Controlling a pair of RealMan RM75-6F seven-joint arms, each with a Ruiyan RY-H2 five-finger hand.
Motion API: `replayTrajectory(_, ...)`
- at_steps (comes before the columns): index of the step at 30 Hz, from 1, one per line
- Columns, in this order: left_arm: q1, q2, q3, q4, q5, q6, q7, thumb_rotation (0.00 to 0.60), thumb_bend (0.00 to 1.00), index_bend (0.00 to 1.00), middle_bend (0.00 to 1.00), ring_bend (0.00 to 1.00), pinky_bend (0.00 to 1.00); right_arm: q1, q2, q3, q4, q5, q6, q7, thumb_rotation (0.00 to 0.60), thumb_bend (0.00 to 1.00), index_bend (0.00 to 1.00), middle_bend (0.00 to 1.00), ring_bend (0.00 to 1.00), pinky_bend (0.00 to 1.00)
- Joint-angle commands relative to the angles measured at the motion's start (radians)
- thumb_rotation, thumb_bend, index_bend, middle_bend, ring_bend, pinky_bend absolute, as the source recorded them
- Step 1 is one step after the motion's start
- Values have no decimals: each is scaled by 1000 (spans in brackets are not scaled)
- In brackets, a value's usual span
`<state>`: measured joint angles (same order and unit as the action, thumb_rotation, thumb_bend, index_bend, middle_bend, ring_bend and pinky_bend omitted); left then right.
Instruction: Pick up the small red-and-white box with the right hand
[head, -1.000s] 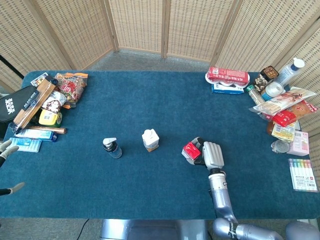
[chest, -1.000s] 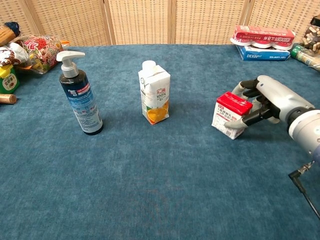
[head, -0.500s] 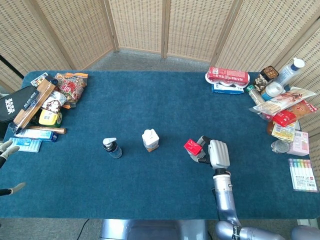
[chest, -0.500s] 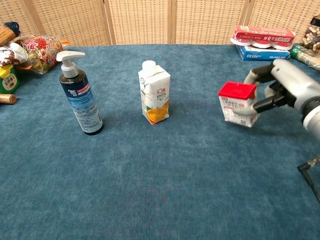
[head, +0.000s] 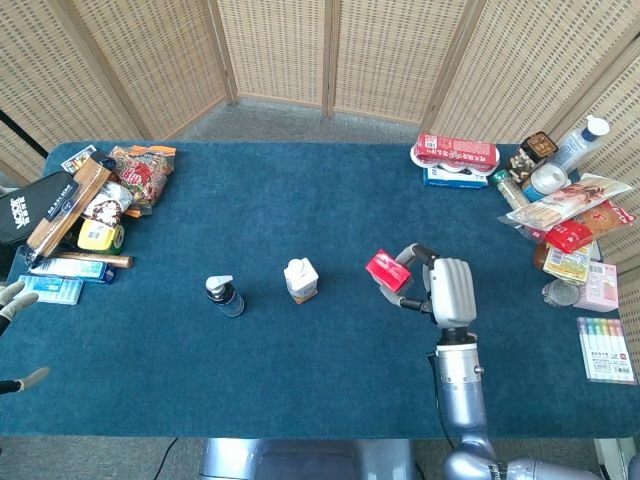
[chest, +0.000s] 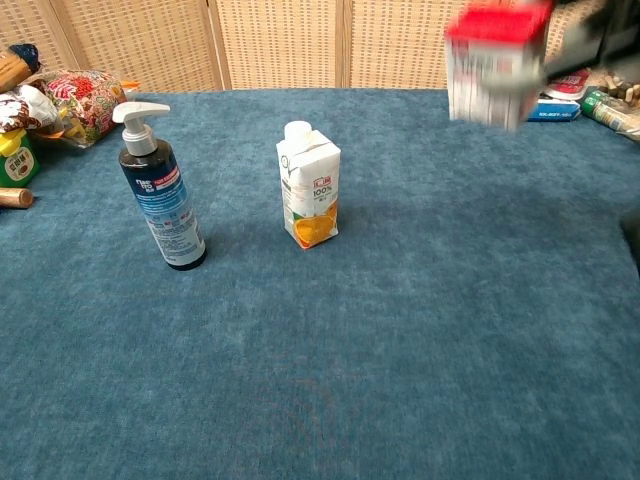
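Item: small red-and-white box (head: 386, 271). Carton, red lid, white printed sides; likely light, stiff-walled, crushable under hard squeeze. Best hold: opposite side walls, below lid.
Location: lifted clear of counter (head: 300, 380), right of juice carton (head: 300, 279), well apart from it.
Right hand (head: 440, 290): fingers wrapped on box sides, grasping it.
Left hand (head: 12, 300): at counter's left edge, far from carton, fingers spread, holding nothing.

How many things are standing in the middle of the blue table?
2: a pump bottle on the left and a juice carton beside it. The red-and-white box is up in the right robot hand, off the table.
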<state>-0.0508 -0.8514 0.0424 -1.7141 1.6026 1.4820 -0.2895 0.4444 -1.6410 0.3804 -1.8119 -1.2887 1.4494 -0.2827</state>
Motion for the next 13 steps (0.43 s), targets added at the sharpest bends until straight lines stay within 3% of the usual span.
replayTrajectory(1, 1, 1, 2, 2, 4, 2, -4, 600, 0, 156, 0, 0, 0, 36, 42, 65, -98, -3, 12, -80, 600, 111, 595, 919, 886, 1000)
replayTrajectory(6, 1, 3, 5, 5, 9, 3, -13, 600, 0, 156, 0, 0, 0, 82, 60, 117, -197, 18, 13, -181, 600, 110, 597, 918, 887, 1000)
replayTrajectory(13, 0, 2, 10, 8, 17, 1, -14, 600, 0, 156, 0, 0, 0, 125, 54, 130, -270, 38, 29, -272, 600, 108, 596, 918, 888, 1000)
